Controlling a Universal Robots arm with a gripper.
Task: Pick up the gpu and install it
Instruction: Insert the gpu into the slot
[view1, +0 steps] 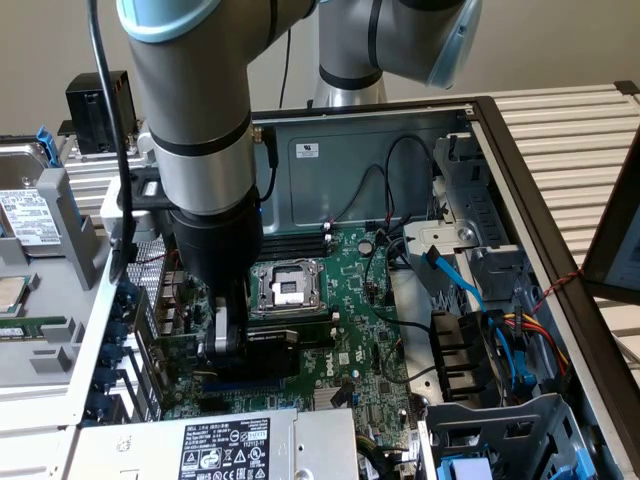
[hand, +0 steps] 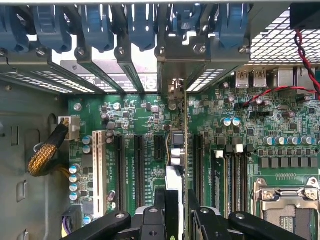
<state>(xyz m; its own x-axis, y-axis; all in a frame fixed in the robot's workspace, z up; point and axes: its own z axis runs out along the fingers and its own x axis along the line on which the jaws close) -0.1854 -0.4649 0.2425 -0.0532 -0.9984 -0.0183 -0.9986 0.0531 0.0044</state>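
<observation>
Jaws (hand: 176, 220) are closed on the gpu (hand: 176, 170), which stands on edge between them directly over the motherboard (hand: 135, 112), its metal end bracket (hand: 175, 92) reaching up to the row of rear slot openings; whether its lower edge already sits in a slot I cannot tell. In the exterior view the gripper (view1: 228, 345) is down inside the open computer case (view1: 520, 180), low over the board just beside the empty CPU socket (view1: 285, 288), and the card itself is partly visible there, its black end showing just right of the gripper. The case lies open on its side and holds the motherboard, a power supply (view1: 225, 445) at the near edge with a label on top, and a drive cage (view1: 480, 260) on the exterior view's right with blue, red, yellow and black cables running to it. Four long black expansion slots and one white slot (hand: 98, 170) show on the board in the wrist view, with open board on either side of the card. Blue retention clips (hand: 140, 25) line the rear edge above the slot openings, at least six in the wrist view. Outside the case, on the exterior view's left, a hard drive (view1: 30, 215) rests on a grey tray.
</observation>
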